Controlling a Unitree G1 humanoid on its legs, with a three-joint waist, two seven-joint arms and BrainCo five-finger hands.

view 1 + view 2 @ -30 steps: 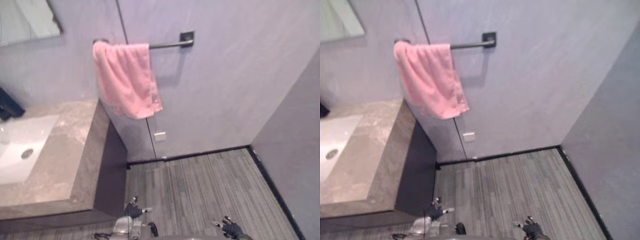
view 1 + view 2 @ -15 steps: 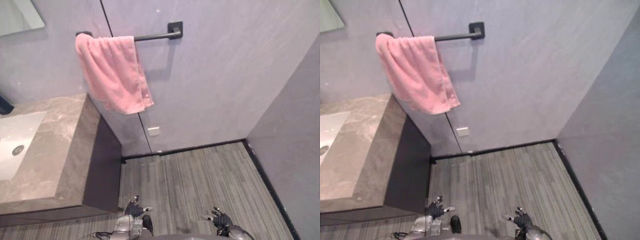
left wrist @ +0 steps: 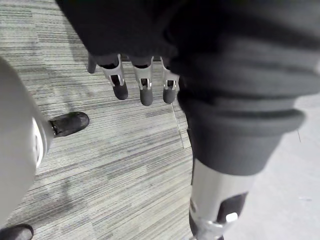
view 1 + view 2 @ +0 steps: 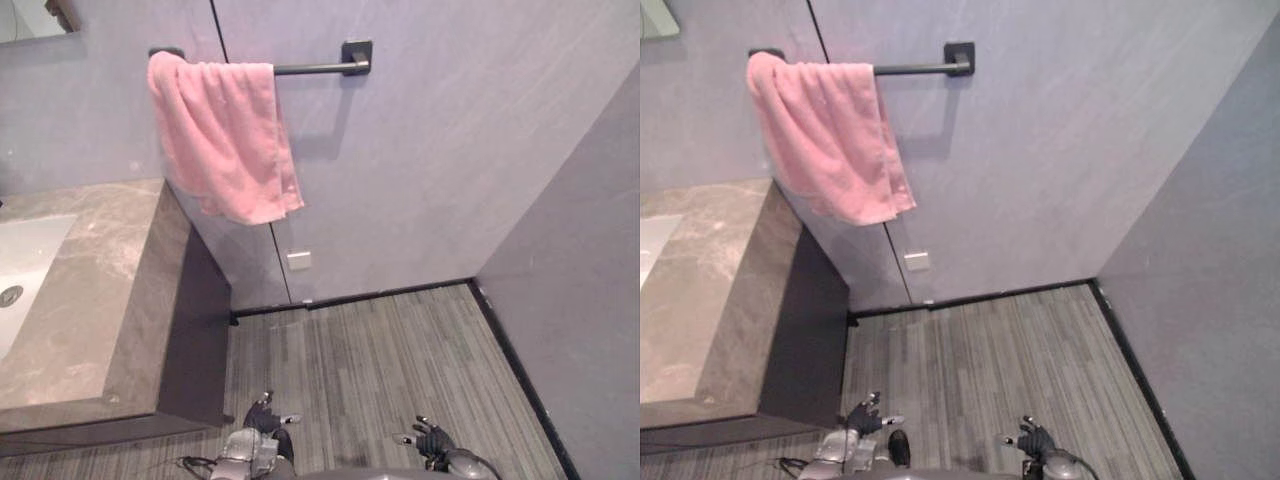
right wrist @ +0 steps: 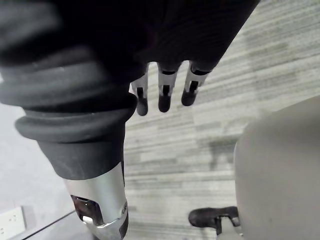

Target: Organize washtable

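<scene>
The camera has swung and both hands have shifted a little: the washtable [image 4: 110, 290] now sits at the left edge, its white sink [image 4: 20, 265] cut off there. A pink towel [image 4: 225, 140] hangs from the bar [image 4: 312, 68], upper left. Left hand [image 4: 266, 417] and right hand [image 4: 432, 440] hang at bottom centre, fingers loosely spread.

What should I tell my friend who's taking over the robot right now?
Left hand: open, holding nothing, hanging low over the floor.
Right hand: open, holding nothing, also low.
The pink towel hangs bunched on the wall bar, beside the washtable with its sink.
Done: nothing looks handled so far.
Left: probably face the washtable and start tidying.
</scene>
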